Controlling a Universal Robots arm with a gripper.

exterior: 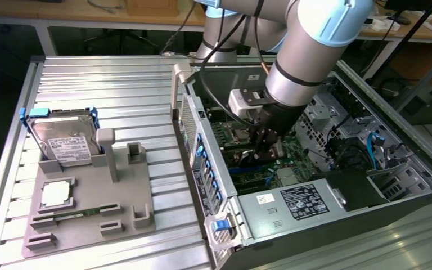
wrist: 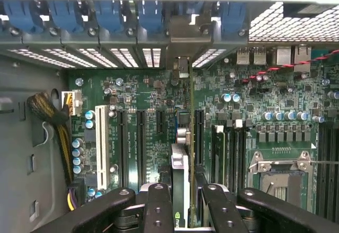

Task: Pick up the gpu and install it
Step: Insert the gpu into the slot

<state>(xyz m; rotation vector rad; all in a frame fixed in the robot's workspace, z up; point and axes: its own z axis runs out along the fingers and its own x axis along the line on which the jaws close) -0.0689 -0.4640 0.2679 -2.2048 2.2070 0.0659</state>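
The open computer case [exterior: 306, 202] is holding one motherboard [wrist: 143, 92]; the jaws [wrist: 181, 201] are gripping the gpu [wrist: 180, 177] edge-on over its slots. At the case's nine o'clock, a grey holder [exterior: 88, 208] is carrying one hard drive [exterior: 64, 138] and one processor [exterior: 55, 194].

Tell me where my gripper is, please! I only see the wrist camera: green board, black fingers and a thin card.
Observer: The gripper, with the card, is down inside an open computer case on a ribbed metal table.
Operator: Is anything outside the case?
Observer: Yes, a hard drive stands in a grey holder, on the exterior view's left.
Operator: Anything else there?
Observer: A square chip lies flat in the same holder, nearer the camera than the drive.
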